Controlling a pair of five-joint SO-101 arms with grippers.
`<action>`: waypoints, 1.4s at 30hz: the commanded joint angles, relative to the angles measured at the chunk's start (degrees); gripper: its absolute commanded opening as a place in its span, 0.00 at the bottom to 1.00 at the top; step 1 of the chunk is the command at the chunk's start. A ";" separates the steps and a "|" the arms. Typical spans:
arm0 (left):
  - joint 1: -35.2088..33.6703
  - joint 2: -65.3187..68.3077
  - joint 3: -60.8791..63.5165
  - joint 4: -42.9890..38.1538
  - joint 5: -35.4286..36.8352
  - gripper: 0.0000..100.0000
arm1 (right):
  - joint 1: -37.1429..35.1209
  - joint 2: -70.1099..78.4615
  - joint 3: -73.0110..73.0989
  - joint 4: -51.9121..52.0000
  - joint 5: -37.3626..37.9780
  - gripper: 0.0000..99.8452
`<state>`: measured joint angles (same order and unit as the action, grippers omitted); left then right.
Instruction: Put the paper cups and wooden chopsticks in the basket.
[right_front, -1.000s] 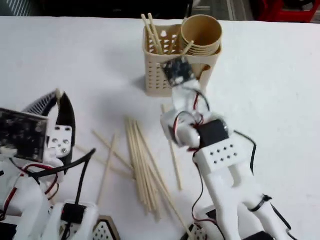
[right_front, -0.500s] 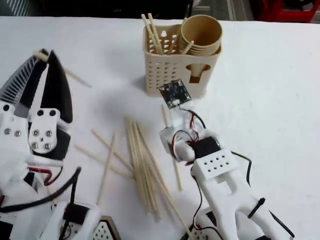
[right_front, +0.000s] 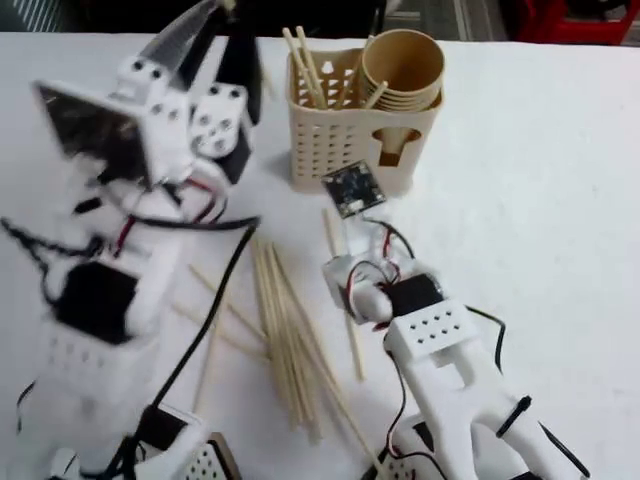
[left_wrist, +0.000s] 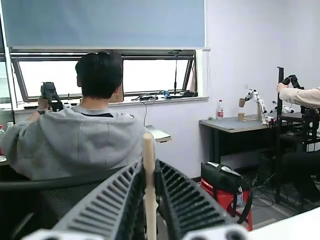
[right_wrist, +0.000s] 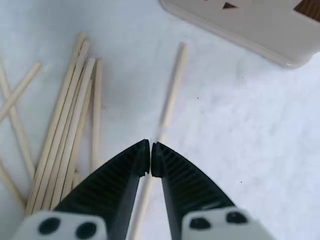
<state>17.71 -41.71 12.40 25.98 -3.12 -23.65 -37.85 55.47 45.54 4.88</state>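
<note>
left claw (left_wrist: 150, 167) clamps a chopstick (left_wrist: 148, 147) near the basket (right_front: 330, 150); right claw (right_wrist: 150, 151) closed, empty, above the table (right_wrist: 250, 125).

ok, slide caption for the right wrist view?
Right gripper shut over a single chopstick on the table, loose chopsticks alongside, basket beyond.

Left tool (left_wrist: 149, 165) high, clamped on a chopstick (left_wrist: 148, 147); right tool (right_wrist: 150, 151) (low) closed.

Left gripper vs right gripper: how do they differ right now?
The left gripper clamps a chopstick between its fingers; the right gripper is shut on nothing. The left gripper is raised, facing the room; the right gripper points down at the table, over a lone chopstick. Both have black ribbed fingers, closed.
</note>
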 joint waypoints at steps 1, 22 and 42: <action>1.45 5.23 -0.79 -8.35 0.62 0.02 | 3.56 -1.36 -0.26 -2.33 0.35 0.02; 0.84 25.27 2.02 -16.00 0.26 0.02 | 5.85 -1.36 -0.18 -3.38 0.35 0.02; -4.44 9.27 1.32 17.85 -7.91 0.19 | 1.89 -1.27 0.62 -2.77 0.26 0.02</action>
<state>14.99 -22.81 16.18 37.32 -9.10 -19.78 -37.85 56.09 43.16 4.88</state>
